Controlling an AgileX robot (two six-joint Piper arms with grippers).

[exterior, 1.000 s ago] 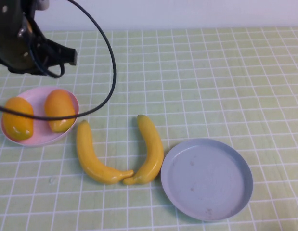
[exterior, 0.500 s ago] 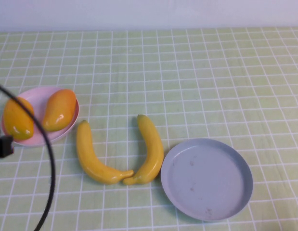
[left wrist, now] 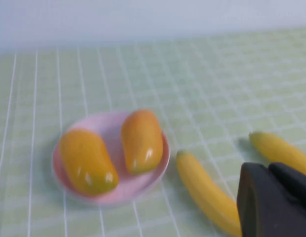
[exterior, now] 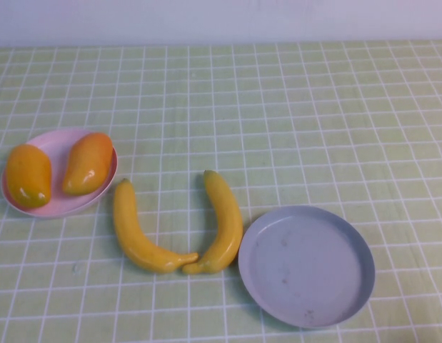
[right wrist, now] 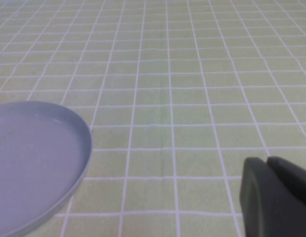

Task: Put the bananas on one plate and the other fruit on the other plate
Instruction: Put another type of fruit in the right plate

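Note:
Two orange-yellow fruits [exterior: 28, 174] [exterior: 87, 162] lie on the small pink plate [exterior: 63, 206] at the left; they also show in the left wrist view [left wrist: 87, 160] [left wrist: 142, 140] on the plate [left wrist: 115, 195]. Two yellow bananas [exterior: 138, 232] [exterior: 222, 221] lie on the table between the plates, tips nearly touching. The grey-blue plate [exterior: 306, 266] is empty at the front right, and its rim shows in the right wrist view [right wrist: 39, 163]. My left gripper [left wrist: 271, 170] is shut and empty, pulled back near the bananas [left wrist: 204, 190] [left wrist: 279, 150]. My right gripper [right wrist: 271, 165] is shut and empty, beside the grey-blue plate.
A green checked cloth [exterior: 313, 121] covers the table. A pale wall runs along the far edge. Neither arm shows in the high view.
My left arm has pulled back out of the high view from above the pink plate. The fruit on the pink plate's right side has shifted to lie tilted.

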